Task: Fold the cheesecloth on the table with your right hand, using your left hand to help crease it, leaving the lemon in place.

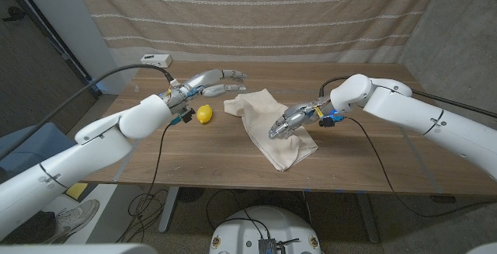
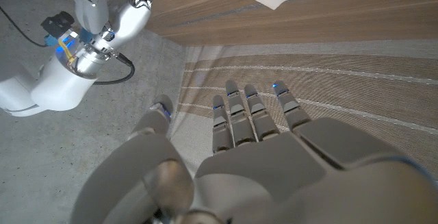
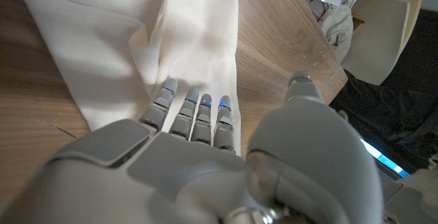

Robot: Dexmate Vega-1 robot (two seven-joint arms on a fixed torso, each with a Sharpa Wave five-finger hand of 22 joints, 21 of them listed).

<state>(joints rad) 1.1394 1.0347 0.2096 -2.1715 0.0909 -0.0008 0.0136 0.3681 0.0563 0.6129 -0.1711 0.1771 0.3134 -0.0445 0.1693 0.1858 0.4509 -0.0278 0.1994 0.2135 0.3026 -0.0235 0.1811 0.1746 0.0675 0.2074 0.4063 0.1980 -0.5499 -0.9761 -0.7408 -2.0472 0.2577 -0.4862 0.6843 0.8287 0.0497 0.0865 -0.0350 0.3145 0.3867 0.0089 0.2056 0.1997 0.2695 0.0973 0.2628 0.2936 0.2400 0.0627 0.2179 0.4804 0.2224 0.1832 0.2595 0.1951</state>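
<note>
Table (image 1: pixel 365 168) holds one cheesecloth (image 1: pixel 272 126), one lemon (image 1: pixel 204 114).

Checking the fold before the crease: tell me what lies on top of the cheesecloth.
The right hand is over the cheesecloth, fingers reaching across it. The cloth beneath them is hidden, so contact is unclear. The lemon sits beside the cloth on the table.

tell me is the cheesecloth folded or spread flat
Folded: the cheesecloth lies doubled in a narrow strip with a bunched end.

Striped beige curtain (image 1: pixel 256 9), wooden table (image 1: pixel 373 168), grey wall (image 1: pixel 458 29)
</note>
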